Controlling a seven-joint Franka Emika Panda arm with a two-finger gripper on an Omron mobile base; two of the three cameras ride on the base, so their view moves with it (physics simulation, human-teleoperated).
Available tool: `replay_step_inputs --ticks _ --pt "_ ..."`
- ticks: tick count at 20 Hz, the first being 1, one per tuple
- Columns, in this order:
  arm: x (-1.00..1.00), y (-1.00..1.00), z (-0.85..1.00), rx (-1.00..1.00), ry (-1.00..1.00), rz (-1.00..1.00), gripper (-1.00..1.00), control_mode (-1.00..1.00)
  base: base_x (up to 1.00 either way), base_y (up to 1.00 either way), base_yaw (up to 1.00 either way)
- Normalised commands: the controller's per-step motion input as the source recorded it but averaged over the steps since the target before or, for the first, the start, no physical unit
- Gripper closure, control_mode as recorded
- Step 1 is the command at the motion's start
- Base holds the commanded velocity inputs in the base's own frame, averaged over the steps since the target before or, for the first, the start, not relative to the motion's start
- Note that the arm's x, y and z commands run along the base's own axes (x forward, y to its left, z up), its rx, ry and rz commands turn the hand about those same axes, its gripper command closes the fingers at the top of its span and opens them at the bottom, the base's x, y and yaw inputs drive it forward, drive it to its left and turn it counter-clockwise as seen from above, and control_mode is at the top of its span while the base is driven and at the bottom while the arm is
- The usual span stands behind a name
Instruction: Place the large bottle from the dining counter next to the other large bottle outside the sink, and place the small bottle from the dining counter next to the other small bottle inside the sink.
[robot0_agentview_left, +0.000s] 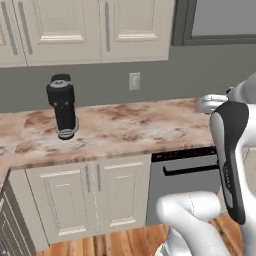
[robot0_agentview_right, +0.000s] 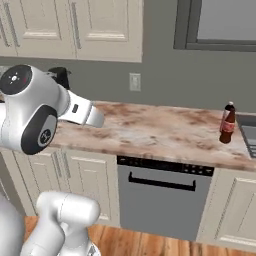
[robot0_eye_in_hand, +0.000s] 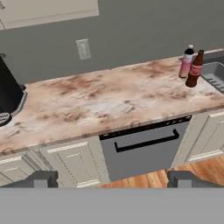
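Fingers (robot0_eye_in_hand: 112, 177) are held wide apart and empty, well back from the worktop (robot0_eye_in_hand: 100, 105). Beside the pinkish bottle (robot0_eye_in_hand: 187, 61), at the sink's (robot0_eye_in_hand: 214, 74) edge, the brown bottle (robot0_eye_in_hand: 195, 69) is already paired.

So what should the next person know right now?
Gripper: open, holding nothing, facing the wall counter.
Brown bottle: already standing on the counter right beside the pink bottle, just outside the sink. That part looks done.
Left: the small black bottle still has to go into the sink; fetch it from the dining counter.
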Motion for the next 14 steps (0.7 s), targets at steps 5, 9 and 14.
replay_step_inputs --ticks 5,9,14 --pt "0.00 0.00 0.00 0.00 0.00 0.00 -1.00 1.00 -0.42 0.94 0.04" --pt "0.00 0.00 0.00 0.00 0.00 0.00 -1.00 1.00 -0.40 0.93 0.04" --pt "0.00 0.00 0.00 0.00 0.00 0.00 -1.00 1.00 -0.62 0.61 0.03"
